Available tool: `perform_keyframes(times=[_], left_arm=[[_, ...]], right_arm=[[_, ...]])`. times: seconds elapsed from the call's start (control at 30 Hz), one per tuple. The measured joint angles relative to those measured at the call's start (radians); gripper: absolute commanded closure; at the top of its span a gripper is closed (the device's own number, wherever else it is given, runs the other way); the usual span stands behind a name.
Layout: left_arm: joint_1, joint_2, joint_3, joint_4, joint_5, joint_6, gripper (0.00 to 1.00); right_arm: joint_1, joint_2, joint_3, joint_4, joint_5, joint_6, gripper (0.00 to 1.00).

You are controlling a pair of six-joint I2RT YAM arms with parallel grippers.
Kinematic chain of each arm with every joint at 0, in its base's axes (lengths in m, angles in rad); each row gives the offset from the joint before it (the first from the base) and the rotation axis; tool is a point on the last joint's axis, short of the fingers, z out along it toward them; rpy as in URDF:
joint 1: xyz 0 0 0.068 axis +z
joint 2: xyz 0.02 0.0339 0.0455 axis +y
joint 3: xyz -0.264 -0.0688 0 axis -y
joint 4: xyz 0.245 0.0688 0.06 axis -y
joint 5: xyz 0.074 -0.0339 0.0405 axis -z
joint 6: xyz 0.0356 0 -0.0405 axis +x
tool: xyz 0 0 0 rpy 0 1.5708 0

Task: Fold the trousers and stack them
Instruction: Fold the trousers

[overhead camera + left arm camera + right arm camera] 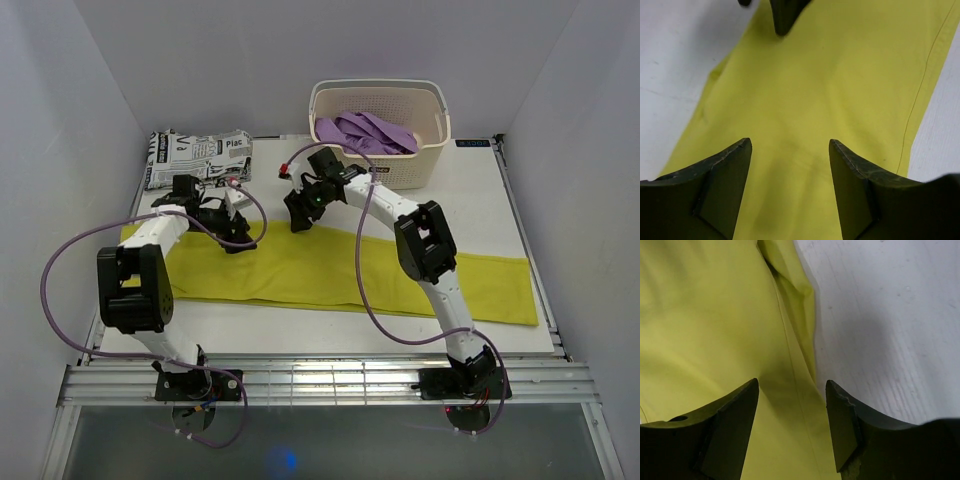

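Note:
A pair of yellow trousers (330, 270) lies flat in a long strip across the table, from the left edge to the right front. My left gripper (236, 240) is open well above the cloth near its far edge; the left wrist view shows its jaws apart over smooth yellow fabric (830, 85). My right gripper (298, 220) is open at the far edge of the trousers. In the right wrist view its jaws straddle the folded hem (795, 315) next to bare white table (890, 315). Neither gripper holds anything.
A folded black-and-white printed garment (198, 156) lies at the back left. A cream basket (432, 112) with purple clothes (365, 132) stands at the back centre. The right gripper's dark fingertip (782, 15) shows at the top of the left wrist view.

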Motion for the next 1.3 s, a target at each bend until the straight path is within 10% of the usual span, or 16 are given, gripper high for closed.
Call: perform_keyframes(times=[0.17,0.43,0.83,1.3], left_arm=[[0.043,-0.117,0.001,0.094,0.019,-0.164,0.25],[0.169,-0.13,0.031,0.267,-0.018,-0.468,0.26],[0.15,-0.131,0.031,0.311,-0.165,-0.649,0.22],[-0.154,-0.081,0.031,0.23,-0.468,-0.644,0.3]], right_arm=[[0.008,0.025,-0.036,0.067,-0.067,0.036,0.92],[0.064,-0.172,-0.384,0.235,-0.042,-0.013,0.92],[0.403,-0.368,-0.766,0.519,0.478,-0.292,0.92],[0.473,-0.334,-0.835,0.722,0.76,-0.367,0.92]])
